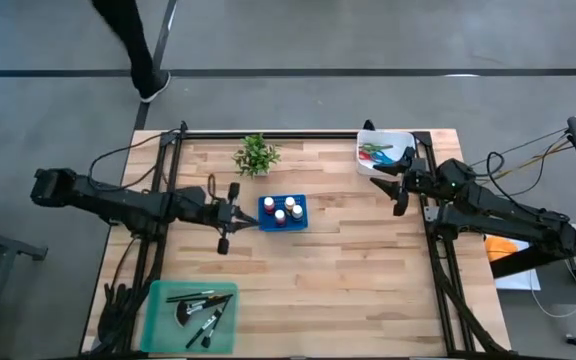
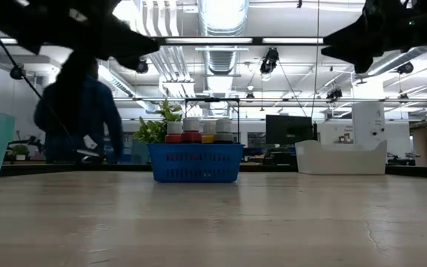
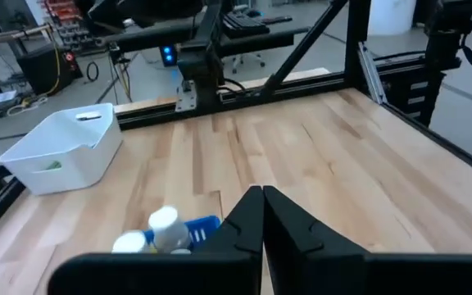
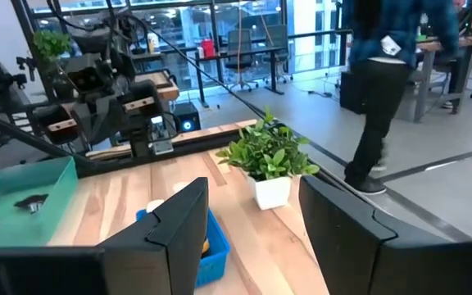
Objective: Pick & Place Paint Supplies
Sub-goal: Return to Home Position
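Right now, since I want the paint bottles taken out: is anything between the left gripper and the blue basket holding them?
Nothing visible. The left gripper, fingers shut, points at the blue basket from right beside it, and no object lies between them. The potted plant stands farther back, off that line.

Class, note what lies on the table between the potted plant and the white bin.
Nothing: in the high view only bare wooden tabletop runs between the potted plant and the white bin.
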Robot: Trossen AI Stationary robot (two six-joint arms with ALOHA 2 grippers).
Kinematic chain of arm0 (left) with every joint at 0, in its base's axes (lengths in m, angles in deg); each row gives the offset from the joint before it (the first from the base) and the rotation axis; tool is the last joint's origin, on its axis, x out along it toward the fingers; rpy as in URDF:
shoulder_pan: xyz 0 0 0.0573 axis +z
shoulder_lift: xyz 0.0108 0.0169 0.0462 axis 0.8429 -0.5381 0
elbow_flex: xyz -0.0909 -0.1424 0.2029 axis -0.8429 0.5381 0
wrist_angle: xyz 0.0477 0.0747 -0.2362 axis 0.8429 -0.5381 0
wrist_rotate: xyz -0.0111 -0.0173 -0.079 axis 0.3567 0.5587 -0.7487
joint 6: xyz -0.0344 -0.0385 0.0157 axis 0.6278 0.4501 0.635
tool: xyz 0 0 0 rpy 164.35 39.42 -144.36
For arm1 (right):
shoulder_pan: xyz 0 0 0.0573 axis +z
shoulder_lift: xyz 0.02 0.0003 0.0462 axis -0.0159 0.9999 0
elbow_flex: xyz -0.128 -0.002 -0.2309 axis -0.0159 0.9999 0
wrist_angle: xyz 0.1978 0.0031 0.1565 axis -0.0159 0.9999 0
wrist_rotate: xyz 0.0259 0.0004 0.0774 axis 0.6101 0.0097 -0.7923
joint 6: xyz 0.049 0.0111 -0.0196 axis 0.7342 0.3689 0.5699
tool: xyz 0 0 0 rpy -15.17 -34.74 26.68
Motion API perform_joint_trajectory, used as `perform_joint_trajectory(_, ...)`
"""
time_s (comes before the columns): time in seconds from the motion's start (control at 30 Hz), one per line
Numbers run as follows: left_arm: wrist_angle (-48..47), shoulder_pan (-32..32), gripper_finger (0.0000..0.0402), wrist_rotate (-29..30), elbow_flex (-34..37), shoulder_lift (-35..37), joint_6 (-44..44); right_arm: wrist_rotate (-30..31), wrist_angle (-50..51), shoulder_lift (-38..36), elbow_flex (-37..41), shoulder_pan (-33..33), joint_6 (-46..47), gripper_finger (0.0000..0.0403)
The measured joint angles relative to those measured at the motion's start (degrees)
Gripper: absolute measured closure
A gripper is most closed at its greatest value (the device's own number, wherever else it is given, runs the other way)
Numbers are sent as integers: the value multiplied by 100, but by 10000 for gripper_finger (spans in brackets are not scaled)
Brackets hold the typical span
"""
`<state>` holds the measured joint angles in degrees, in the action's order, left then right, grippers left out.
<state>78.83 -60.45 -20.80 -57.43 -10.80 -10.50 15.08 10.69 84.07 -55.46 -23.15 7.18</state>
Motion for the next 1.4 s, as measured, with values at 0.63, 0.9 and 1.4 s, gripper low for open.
perform_joint_trajectory(0.63,-148,16,395,331,2064,3917,175,-24,-118,-5,0,87,23,211)
perform_joint_trajectory(0.9,-570,22,395,399,2400,4980,172,-24,-121,-5,0,166,17,211)
perform_joint_trajectory(1.4,-1825,37,395,928,2428,5472,-5,-49,-103,2,0,253,-90,211)
